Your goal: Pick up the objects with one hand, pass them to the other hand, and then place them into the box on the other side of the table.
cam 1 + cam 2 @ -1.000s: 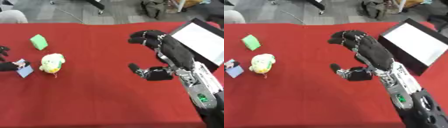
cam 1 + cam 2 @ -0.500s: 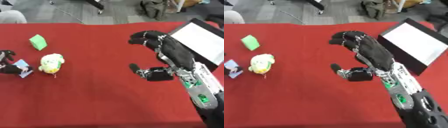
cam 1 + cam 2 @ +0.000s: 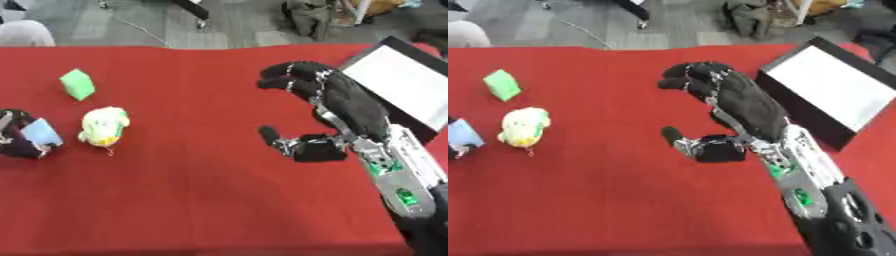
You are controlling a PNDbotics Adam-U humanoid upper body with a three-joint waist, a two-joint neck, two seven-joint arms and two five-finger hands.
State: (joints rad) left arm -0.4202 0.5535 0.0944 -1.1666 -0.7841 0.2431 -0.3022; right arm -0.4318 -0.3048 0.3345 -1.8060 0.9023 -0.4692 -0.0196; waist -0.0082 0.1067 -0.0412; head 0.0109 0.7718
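Observation:
My left hand (image 3: 17, 145) shows at the left edge, its fingers curled round a small light-blue block (image 3: 40, 133). Just right of it a yellow-and-white plush chick (image 3: 103, 127) lies on the red table. A green block (image 3: 77, 84) stands farther back on the left. My right hand (image 3: 337, 107) hovers over the middle right of the table, open, fingers spread forward and thumb sticking out to the left, holding nothing. The black box with a white inside (image 3: 833, 91) sits at the right edge, beside that hand.
The red cloth table (image 3: 192, 200) fills the view. Beyond its far edge lie grey floor, chair legs and a dark bag (image 3: 311, 15). The wide stretch between the chick and the right hand holds nothing.
My left hand has come in from the left edge and curled round the light-blue block. The right hand has stayed put.

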